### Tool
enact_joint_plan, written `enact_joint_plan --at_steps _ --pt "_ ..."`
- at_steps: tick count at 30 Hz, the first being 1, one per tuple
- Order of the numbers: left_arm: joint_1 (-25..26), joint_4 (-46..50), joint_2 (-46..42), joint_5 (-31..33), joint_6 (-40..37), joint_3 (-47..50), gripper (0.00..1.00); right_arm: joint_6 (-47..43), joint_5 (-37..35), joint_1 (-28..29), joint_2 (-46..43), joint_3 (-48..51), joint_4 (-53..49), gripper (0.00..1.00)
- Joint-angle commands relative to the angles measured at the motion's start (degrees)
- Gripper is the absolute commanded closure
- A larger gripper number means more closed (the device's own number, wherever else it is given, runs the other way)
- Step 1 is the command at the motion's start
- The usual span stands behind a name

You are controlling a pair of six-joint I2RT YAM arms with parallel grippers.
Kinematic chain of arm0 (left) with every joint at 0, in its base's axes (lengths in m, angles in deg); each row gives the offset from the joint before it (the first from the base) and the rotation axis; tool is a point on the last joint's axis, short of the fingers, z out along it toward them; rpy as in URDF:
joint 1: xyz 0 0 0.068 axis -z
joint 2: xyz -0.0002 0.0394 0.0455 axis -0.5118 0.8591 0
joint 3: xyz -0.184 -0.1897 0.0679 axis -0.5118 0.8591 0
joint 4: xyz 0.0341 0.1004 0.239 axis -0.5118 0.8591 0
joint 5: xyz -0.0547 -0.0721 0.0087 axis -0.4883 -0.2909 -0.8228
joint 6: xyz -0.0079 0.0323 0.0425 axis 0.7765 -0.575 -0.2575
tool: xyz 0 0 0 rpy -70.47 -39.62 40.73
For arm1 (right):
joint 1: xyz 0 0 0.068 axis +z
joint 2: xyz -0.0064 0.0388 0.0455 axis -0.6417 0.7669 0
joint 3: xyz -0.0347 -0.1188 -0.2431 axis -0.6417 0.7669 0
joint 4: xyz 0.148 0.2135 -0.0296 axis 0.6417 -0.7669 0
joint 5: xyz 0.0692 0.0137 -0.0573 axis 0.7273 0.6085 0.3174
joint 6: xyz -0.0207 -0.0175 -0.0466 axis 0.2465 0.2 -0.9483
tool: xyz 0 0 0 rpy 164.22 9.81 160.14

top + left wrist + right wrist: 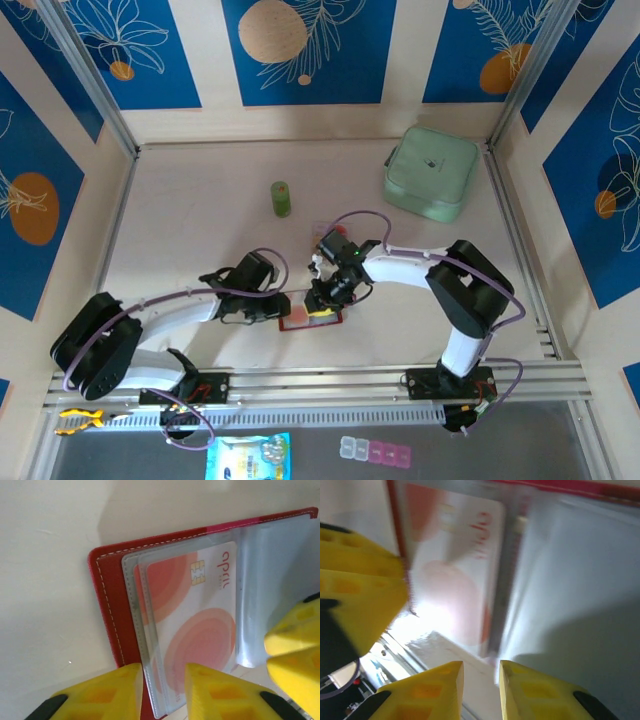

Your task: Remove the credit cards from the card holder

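Left gripper (162,682) has its yellow fingers drawn close together at the left end of the card holder (107,605), straddling the lip of a clear pocket (142,630) and the corner of the credit card (200,615) inside it. Whether they actually pinch it or merely stand over it I cannot tell. Right gripper (481,677) is much the same: jaws narrow, a pale edge of plastic between them, reaching over the holder from its far side, and that view is too blurred to say if anything is gripped.

The holder lies open and flat on the table (200,220) between the two grippers, red cover down and pockets up. As I judge it, the job is barely begun: the holder is open, which is the first bit, but the pinkish-red card sits in its sleeve, and drawing it free is not yet done.

Counting: one card holder; one card I can be sure of, with pink-red circles and a chip; two clear pockets on show, the filled one and beside it an empty-looking pocket (270,580); two grippers. Well beyond the holder stand one small green bottle (282,198) and one mint-green pouch (432,172) — neither of them part of this
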Motion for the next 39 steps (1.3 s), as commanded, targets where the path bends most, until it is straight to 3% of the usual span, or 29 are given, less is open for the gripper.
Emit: enact_joint_plan --at_steps 1,16,26,31,39 --pt "-1.2 -1.9 0.8 0.1 -0.5 0.6 0.79 -0.8 -2.1 -0.6 0.8 0.4 -3.2 0.74" --pt "-4.8 -2.0 5.9 -2.9 -5.2 -2.4 0.84 4.9 -6.1 -0.7 -1.8 4.9 -1.4 0.76" --pt "-6.0 0.8 4.1 -2.9 -7.0 -4.5 0.85 5.7 -7.6 -0.5 -4.6 2.6 -2.2 0.76" --pt "-6.0 5.2 0.0 -0.6 -8.3 -5.5 0.85 8.4 -4.4 -0.2 -5.6 2.9 3.8 0.75" --pt "-5.1 -0.7 0.1 -5.7 -4.6 -2.7 0.91 10.6 -0.8 -0.4 -4.3 3.0 9.5 0.74"
